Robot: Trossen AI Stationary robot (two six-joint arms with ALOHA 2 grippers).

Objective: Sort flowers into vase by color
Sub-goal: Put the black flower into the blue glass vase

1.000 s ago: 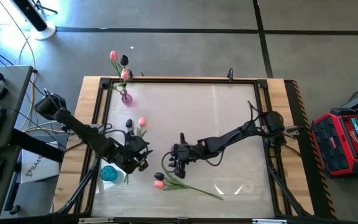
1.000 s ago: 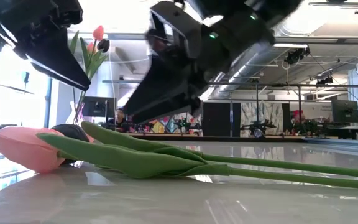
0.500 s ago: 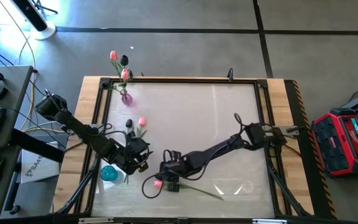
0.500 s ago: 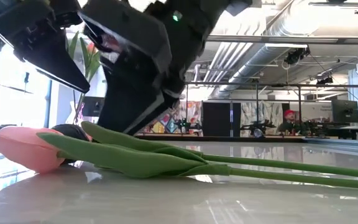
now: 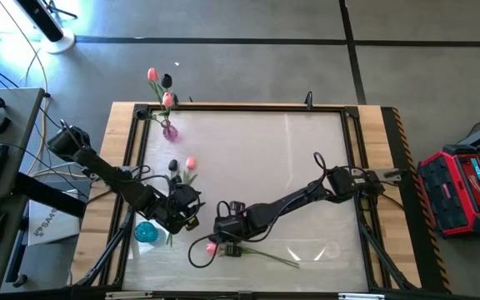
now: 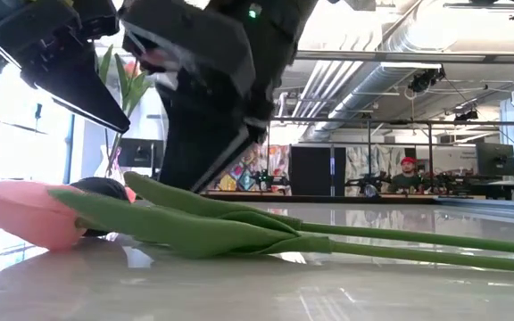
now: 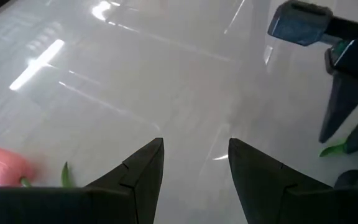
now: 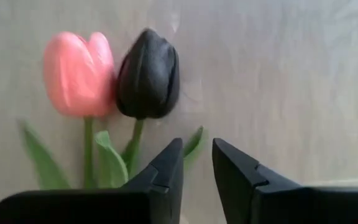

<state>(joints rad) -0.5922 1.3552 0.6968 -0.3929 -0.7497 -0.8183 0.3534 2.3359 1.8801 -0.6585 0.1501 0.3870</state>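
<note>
Two tulips lie side by side on the table near its near edge: a pink head (image 8: 78, 74) and a nearly black head (image 8: 148, 73), with stems (image 6: 418, 241) running toward the right. My right gripper (image 8: 197, 144) is open a narrow gap and stands low over their stems and leaves just behind the heads (image 5: 226, 235). My left gripper (image 7: 196, 144) is open and hovers to their left (image 5: 183, 210). A purple vase (image 5: 170, 131) at the far left corner holds pink and dark tulips. My right gripper comes from above with its fingertips (image 6: 186, 174) at the leaves (image 6: 177, 201) just behind the two heads. A small leaf tip (image 8: 194, 140) lies in the gap. Whether the fingers touch a leaf or stem, I cannot tell.
A blue vase (image 5: 146, 232) stands by the left gripper near the table's left edge. A pink and a dark tulip (image 5: 182, 165) lie on the table farther back. The table's right half is bare white surface (image 5: 307, 167) except for the near tulips' stems. A person shows in the room beyond (image 6: 406, 174).
My right gripper has moved toward the near-left and down, from beside the two lying tulips to just over their stems behind the heads. The tulips have stayed in place.
</note>
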